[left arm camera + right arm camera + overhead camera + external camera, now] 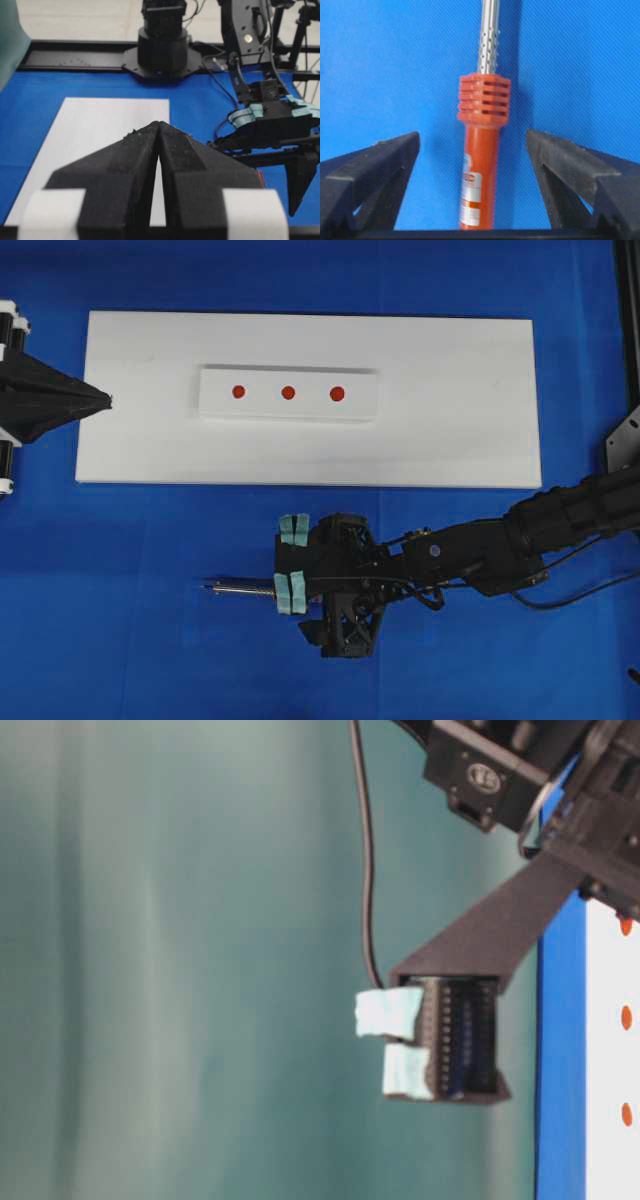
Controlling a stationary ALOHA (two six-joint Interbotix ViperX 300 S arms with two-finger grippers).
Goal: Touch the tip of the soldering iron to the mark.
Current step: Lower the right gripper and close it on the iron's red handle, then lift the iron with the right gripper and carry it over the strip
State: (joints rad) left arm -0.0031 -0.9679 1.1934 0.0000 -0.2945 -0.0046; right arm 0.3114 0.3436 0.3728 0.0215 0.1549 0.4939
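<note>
We find the soldering iron [482, 150] lying flat on the blue bench [130, 640] in the lower middle of the overhead frame, shaft pointing toward the frame's left, the tip [208, 587] well apart from the white board [460, 440] above it. In the right wrist view the orange-red ribbed handle stands centred between the two black fingers [375, 165], with blue cloth visible on both sides; we see no contact on either side. The right hand [291, 565] is thus spread wide around the handle, holding nothing, its black fingertips straddling the iron where shaft meets handle. On the white board sits a smaller white strip [290, 393] carrying three red marks [288, 393] in a row, in the upper middle of the overhead frame. The left hand [159, 130] hangs well above the left edge of the board, its black fingers pressed together to a point, gripping nothing. The iron's cord cannot be picked out in the overhead view.
</note>
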